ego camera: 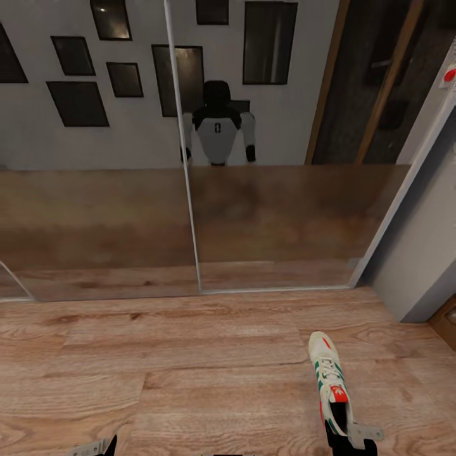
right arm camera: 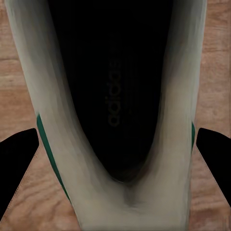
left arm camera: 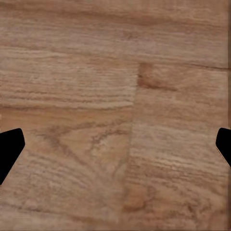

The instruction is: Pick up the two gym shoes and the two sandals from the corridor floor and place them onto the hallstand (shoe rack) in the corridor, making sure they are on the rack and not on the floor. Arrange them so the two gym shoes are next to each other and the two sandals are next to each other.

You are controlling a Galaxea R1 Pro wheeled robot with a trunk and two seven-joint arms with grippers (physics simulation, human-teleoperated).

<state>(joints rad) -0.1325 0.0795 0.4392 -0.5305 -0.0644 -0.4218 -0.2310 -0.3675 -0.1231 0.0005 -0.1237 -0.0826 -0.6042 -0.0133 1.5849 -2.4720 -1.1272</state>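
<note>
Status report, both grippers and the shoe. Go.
Left gripper open over bare corridor floor. Right gripper closed on gym shoe's heel. Nothing in the way.

1. Shoe [ego camera: 329, 379]: white, with green side stripes, a red-orange tongue patch and a red toe streak; its inside is black with faint lettering.
2. Floor [ego camera: 158, 380]: light brown planks with darker wood grain.
3. Wall [ego camera: 145, 126]: pale grey, with black frames [ego camera: 77, 103].
4. Fingers [right arm camera: 17, 163]: black.
</note>
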